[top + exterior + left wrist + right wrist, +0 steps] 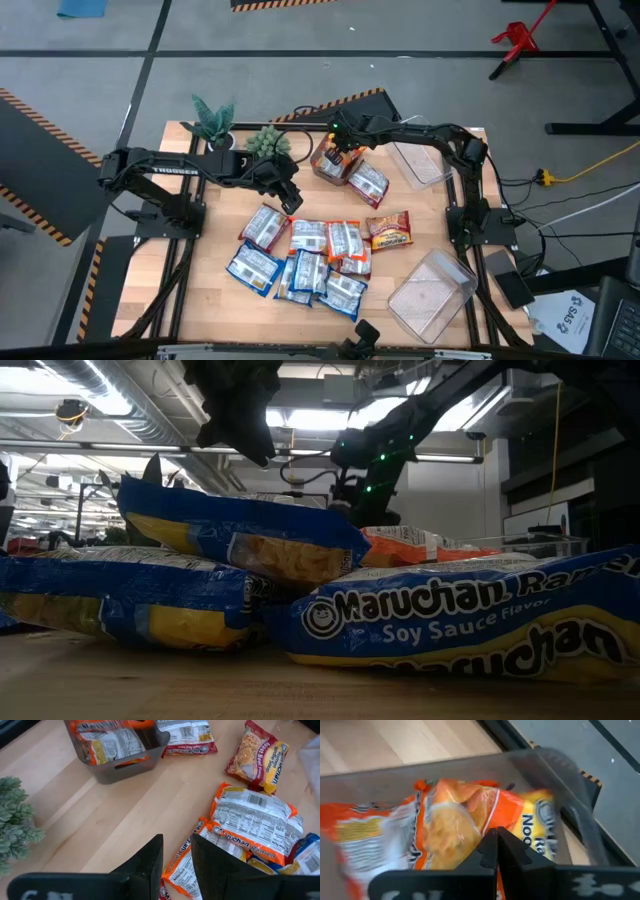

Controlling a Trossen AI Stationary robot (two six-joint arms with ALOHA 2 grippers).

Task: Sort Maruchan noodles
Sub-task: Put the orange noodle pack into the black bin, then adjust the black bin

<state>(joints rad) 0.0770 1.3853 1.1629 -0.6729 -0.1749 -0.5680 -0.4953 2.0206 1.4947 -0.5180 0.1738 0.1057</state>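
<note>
Several Maruchan noodle packets (pixel 305 260), blue-and-white and orange, lie heaped on the wooden table near its front. A red-brown packet (pixel 388 230) lies to their right. A grey bin (pixel 335 165) at the far middle holds orange packets (pixel 455 820), and another packet (pixel 368 183) lies beside it. My left gripper (pixel 177 865) hangs above the far left of the heap, open by a narrow gap, with nothing between its fingers. My right gripper (pixel 497 852) is shut and reaches down into the grey bin, right over an orange packet. My right gripper comes slanting down from above with its shut fingertips (pixel 490 850) at the top face of the orange packet (pixel 470 827) lying in the grey bin. I cannot tell whether they touch it.
Two small green plants (pixel 212 120) (pixel 268 142) stand at the far left. One clear bin (pixel 420 165) sits at the far right, another (pixel 432 293) at the near right. Bare wood lies between the plants and the heap. Blue packets (pixel 460 615) fill the low view.
</note>
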